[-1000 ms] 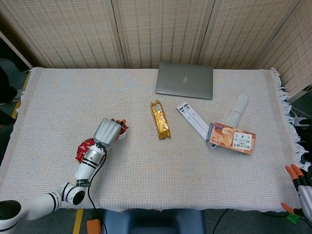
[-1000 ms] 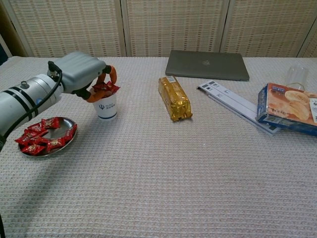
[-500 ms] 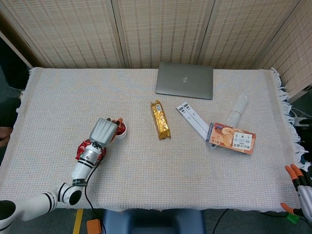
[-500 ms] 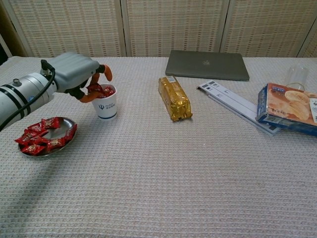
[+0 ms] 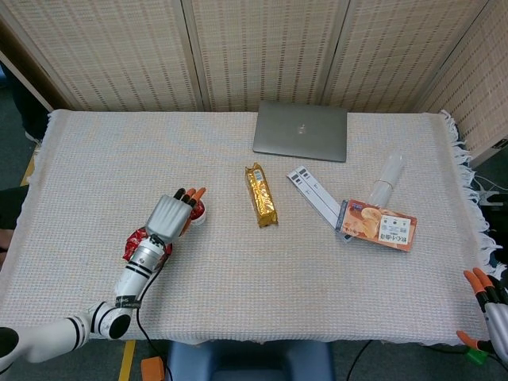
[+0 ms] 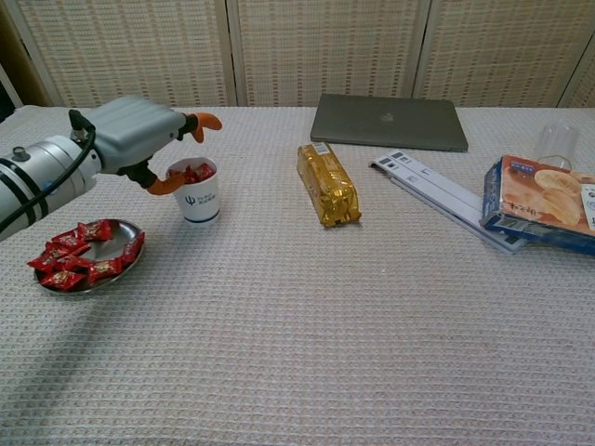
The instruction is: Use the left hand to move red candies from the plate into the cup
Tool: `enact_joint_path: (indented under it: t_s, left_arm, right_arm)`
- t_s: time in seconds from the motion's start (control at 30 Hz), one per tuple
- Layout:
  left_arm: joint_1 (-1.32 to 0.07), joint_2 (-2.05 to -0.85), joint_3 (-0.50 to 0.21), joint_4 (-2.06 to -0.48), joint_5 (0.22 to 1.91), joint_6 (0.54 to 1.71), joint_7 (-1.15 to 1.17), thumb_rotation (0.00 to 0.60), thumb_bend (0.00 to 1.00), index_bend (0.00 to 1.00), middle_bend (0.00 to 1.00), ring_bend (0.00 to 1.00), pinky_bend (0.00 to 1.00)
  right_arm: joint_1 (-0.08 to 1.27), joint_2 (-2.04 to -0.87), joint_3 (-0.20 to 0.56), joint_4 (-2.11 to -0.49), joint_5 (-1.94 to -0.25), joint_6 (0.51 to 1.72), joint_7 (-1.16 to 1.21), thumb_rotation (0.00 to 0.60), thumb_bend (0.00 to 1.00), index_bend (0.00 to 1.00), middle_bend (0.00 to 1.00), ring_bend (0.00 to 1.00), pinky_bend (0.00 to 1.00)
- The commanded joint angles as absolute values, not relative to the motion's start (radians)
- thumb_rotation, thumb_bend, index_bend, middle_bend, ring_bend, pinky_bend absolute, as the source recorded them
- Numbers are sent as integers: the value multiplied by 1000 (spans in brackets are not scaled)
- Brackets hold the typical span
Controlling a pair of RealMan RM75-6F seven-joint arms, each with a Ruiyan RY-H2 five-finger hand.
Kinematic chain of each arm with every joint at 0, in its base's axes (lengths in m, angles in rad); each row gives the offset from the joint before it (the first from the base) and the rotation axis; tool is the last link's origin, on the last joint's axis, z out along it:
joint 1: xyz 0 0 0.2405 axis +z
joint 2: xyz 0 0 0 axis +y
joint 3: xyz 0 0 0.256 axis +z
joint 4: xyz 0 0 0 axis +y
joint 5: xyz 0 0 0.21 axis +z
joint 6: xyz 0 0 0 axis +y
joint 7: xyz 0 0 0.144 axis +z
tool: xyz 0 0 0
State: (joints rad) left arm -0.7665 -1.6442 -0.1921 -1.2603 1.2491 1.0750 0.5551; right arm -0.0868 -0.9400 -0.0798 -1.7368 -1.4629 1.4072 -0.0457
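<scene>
Your left hand [image 6: 139,135] hovers with fingers spread, holding nothing, just above the cup [image 6: 196,193] of red candies [image 6: 193,172]. Below it, nearer you, the plate [image 6: 127,261] holds more. Your right hand [image 5: 486,305] looks idle, far right.

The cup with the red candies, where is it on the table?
In the chest view the cup stands on the left side of the table, just behind the plate of candies, with the left hand open above it.
</scene>
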Motion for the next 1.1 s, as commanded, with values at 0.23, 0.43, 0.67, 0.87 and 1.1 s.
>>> enact_joint_path:
  t_s: [0.23,0.43,0.67,0.87,1.1]
  left_arm:
    - [-599,-1494,-84,-1441,1376,1268,401,600,401,89,190,238,1000]
    - [-549,-1468,-38,-1432,1352,1259,395,600,402,91,189,237,1000]
    - [-496,-1521,16,-1249,1297,1188,423,600,400,138,190,236,1000]
    - [-496,-1575,21,-1156,1293,1136,449,600,400,179,205,256,1000]
    - [-492,-1608,20,-1109,1318,1131,455,600,400,235,255,334,1000]
  right_arm:
    - [-92,-937,-91,-1739,-1495,1421,-40,600,43,0,0,0,284]
    - [-95,-936,-95,-1738,-1509,1429,-36,600,43,0,0,0,284]
    - [-97,-939,-106,-1738,-1535,1434,-43,600,43,0,0,0,284]
    - [-101,-941,-107,-1738,-1539,1441,-46,600,43,0,0,0,285]
    - [-100,-942,-106,-1736,-1536,1438,-46,600,43,0,0,0,285]
